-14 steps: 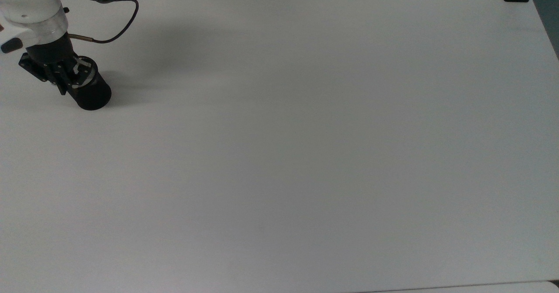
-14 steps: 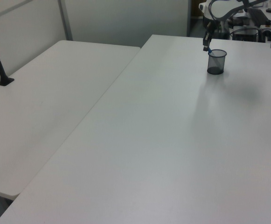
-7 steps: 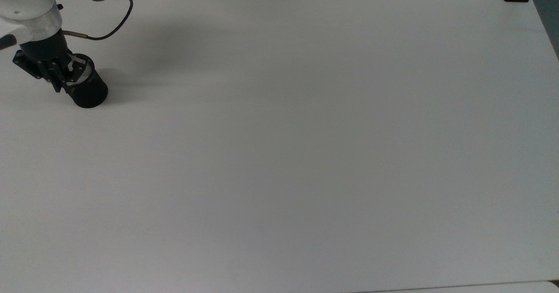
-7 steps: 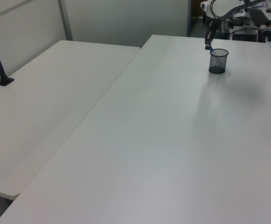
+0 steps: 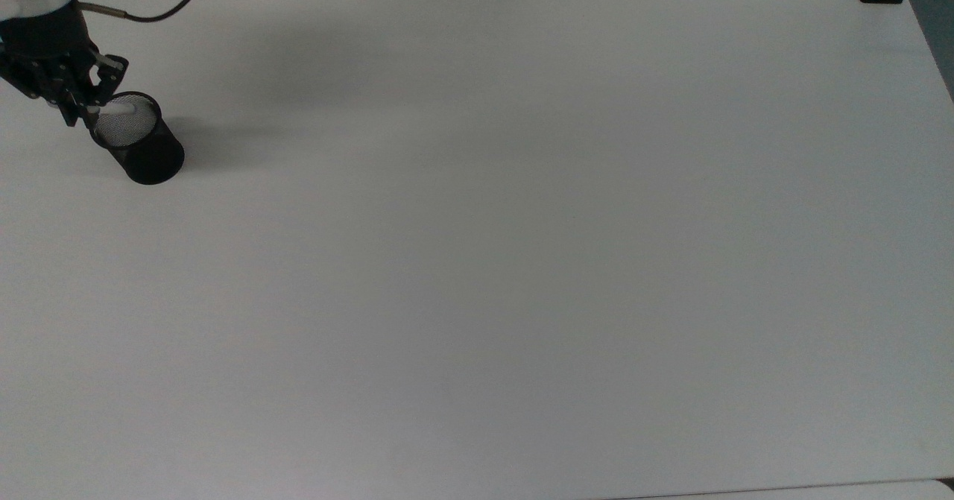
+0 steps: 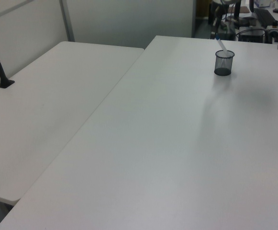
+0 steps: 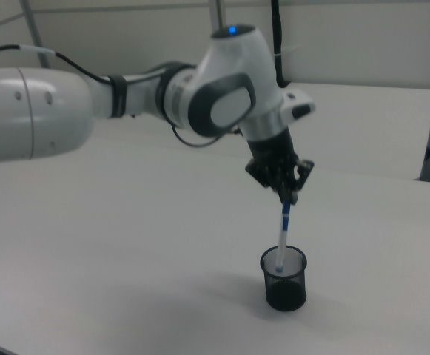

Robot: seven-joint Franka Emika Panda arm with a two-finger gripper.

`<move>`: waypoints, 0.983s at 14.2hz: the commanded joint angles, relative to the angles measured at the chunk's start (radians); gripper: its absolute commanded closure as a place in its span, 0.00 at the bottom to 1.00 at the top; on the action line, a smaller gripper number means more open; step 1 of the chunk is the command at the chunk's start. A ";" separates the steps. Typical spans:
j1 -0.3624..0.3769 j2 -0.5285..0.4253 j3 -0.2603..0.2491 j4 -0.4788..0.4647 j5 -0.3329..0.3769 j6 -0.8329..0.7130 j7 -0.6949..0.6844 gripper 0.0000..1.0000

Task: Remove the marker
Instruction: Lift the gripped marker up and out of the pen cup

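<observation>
marker half out of the mesh cup

the gripper [image 7: 287, 194] has its jaws pinching the marker [image 7: 282, 235] at the blue top; its lower end sits inside the mesh cup [image 7: 284, 279], at 10 o'clock on the table [image 5: 477, 261] in the top view. a straight upward pull should keep the cup from tipping. against half a second ago, the gripper is higher and more marker shows.
</observation>
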 commanded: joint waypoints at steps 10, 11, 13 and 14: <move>0.189 -0.011 0.011 -0.082 0.000 -0.164 0.057 0.87; 0.204 0.004 0.011 -0.101 -0.003 -0.164 0.064 0.86; 0.219 0.023 0.011 -0.119 -0.004 -0.164 0.080 0.86; 0.226 0.032 0.011 -0.130 -0.006 -0.164 0.086 0.86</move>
